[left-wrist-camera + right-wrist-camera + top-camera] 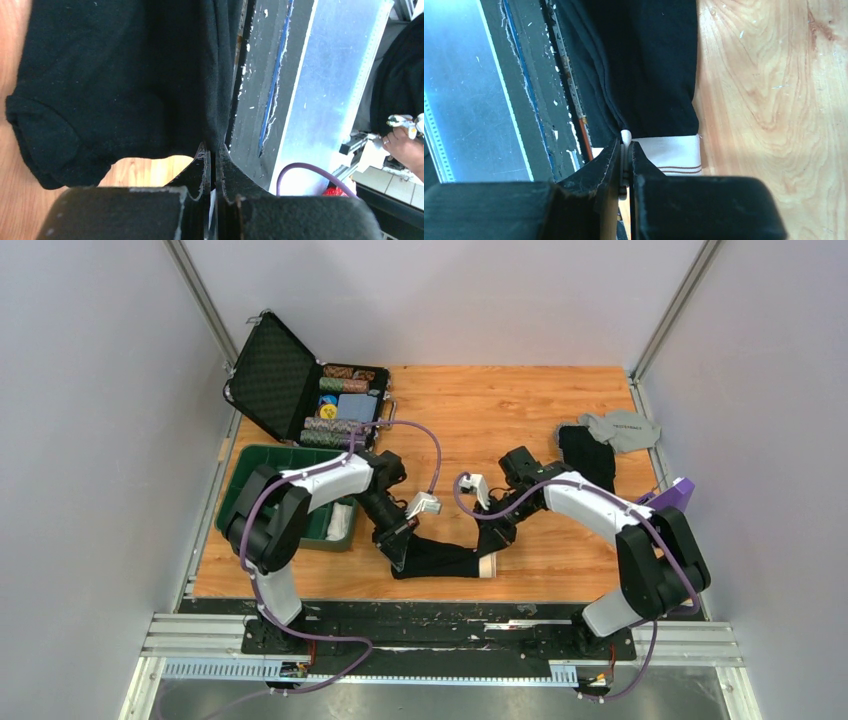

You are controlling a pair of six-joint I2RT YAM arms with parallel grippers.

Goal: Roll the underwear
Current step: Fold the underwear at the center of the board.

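The underwear (445,562) lies stretched along the near edge of the tabletop (500,410), one arm at each end. This probably keeps the cloth flat and taut before rolling. The left tool (211,152) is closed narrowly on the black hem. The right tool (625,145) pinches the corner of the white waistband (674,155). The wrist views show these grips up close; the top view shows them along with the full span. Farther off sit a green bin (250,465) and an open case (275,380) at left, and a grey garment (625,428) at far right, well apart.
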